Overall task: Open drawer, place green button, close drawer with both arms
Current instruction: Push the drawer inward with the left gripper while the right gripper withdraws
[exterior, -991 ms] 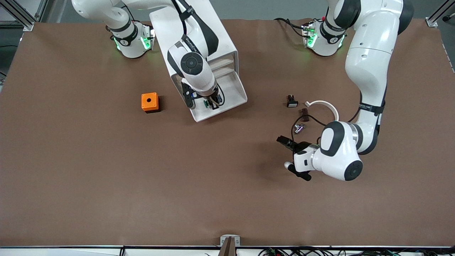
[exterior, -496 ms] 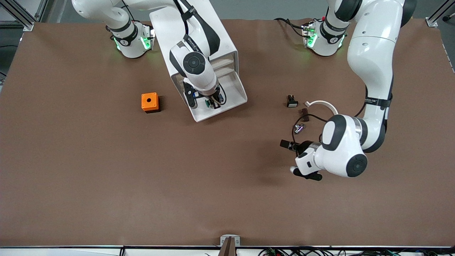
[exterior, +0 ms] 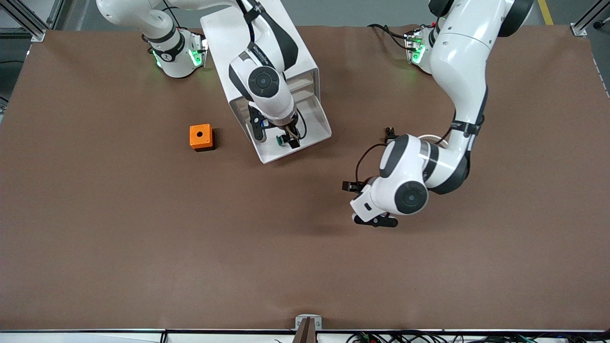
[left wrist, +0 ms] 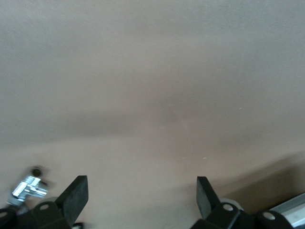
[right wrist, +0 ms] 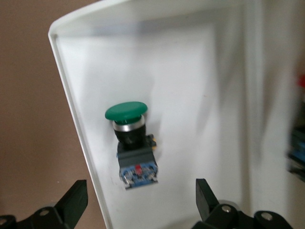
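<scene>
The lowest drawer (exterior: 320, 125) of the white cabinet (exterior: 305, 57) stands pulled out. The green-capped button (exterior: 281, 141) lies on its side on the drawer floor, near the drawer's front corner. In the right wrist view the button (right wrist: 131, 138) lies free on the white drawer floor (right wrist: 200, 95). My right gripper (exterior: 277, 136) hangs open over it, and its fingers (right wrist: 142, 196) do not touch it. My left gripper (exterior: 353, 203) is open and empty over bare brown table, and it shows the same in the left wrist view (left wrist: 142, 192).
An orange box with a hole (exterior: 200, 137) sits beside the cabinet toward the right arm's end. A black white-faced button (exterior: 391, 131) and a white curved handle lie partly hidden under the left arm. A chrome fitting (left wrist: 28, 187) lies by the left gripper.
The left arm has swung its gripper across the table toward the drawer, covering the small parts. The right gripper has shifted slightly over the drawer with the button lying below it.
</scene>
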Controlling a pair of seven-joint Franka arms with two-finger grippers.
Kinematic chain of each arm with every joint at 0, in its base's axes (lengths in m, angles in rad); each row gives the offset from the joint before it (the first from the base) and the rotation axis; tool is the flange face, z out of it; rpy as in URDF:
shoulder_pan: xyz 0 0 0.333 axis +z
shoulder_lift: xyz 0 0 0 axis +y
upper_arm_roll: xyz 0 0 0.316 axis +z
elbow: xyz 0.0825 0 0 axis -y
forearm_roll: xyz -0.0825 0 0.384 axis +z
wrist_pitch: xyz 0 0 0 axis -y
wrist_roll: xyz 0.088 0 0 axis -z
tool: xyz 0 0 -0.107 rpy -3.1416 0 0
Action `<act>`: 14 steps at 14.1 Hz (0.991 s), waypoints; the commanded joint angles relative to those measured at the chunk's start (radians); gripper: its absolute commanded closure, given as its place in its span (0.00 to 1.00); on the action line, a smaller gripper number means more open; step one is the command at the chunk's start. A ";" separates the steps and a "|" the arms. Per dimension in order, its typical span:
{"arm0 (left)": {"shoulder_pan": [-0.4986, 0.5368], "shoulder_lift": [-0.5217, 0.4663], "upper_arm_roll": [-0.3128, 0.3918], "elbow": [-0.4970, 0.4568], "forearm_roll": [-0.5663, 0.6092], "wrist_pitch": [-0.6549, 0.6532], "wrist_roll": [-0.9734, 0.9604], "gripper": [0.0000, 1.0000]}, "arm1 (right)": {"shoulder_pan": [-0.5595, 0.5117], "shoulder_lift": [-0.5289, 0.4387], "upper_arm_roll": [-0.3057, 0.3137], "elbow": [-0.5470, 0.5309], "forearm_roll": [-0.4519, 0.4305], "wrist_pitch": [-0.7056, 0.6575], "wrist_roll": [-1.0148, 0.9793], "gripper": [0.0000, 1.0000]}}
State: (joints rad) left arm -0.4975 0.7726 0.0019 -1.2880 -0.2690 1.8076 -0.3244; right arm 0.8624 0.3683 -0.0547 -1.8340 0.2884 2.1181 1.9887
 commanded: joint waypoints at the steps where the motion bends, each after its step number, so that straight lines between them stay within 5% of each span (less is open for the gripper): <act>1: -0.064 -0.016 0.010 -0.024 0.033 0.057 -0.141 0.00 | -0.055 -0.020 -0.008 0.215 0.012 -0.319 0.015 0.00; 5: -0.151 -0.007 0.010 -0.024 0.062 0.117 -0.399 0.00 | -0.199 -0.066 -0.008 0.468 0.005 -0.699 -0.022 0.00; 11: -0.291 0.011 0.007 -0.053 0.174 0.228 -0.706 0.00 | -0.428 -0.261 -0.008 0.449 -0.029 -0.898 -0.541 0.00; 14: -0.349 0.014 0.004 -0.086 0.182 0.300 -0.771 0.00 | -0.557 -0.362 -0.008 0.340 -0.072 -0.908 -0.895 0.00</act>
State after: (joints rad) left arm -0.8228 0.7941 0.0004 -1.3475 -0.1085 2.0655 -1.0616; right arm 0.3838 0.0902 -0.0809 -1.3849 0.2437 1.1972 1.2953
